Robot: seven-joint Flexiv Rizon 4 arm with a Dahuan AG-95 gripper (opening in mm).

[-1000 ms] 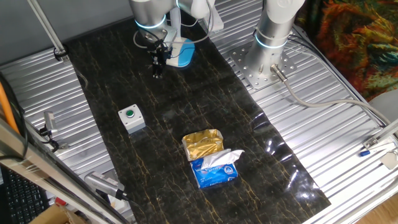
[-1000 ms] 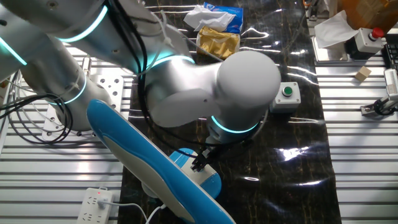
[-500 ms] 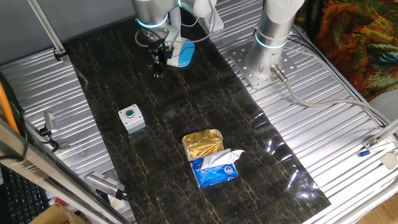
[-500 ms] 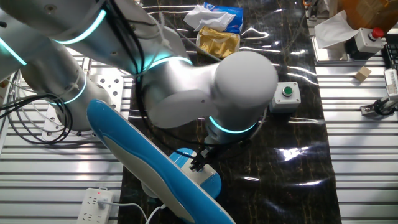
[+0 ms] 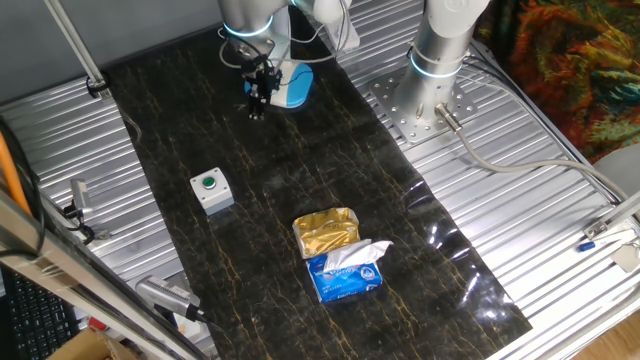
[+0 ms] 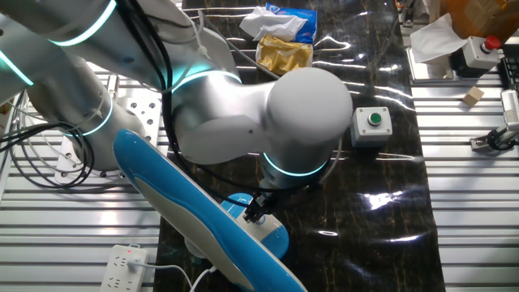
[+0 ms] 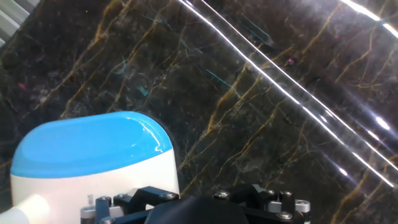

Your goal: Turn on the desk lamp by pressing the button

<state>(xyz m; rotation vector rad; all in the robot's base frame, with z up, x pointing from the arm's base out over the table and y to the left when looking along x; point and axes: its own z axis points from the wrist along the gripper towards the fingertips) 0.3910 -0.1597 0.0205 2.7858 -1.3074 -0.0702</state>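
At the mat's far end, you have:
Gripper (image 5: pixel 257 100): just beside the desk lamp (image 5: pixel 293 86) base
Fingers: open, holding nothing

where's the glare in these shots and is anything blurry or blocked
Hand view: bright diagonal streaks of glare cross the dark mat; the lamp base is sharp. The other fixed view: the arm fills the upper left but most of the lamp shows, with white reflections on the mat. One fixed view: even light, a small glare patch near the mat's right edge, and the gripper looks tiny.
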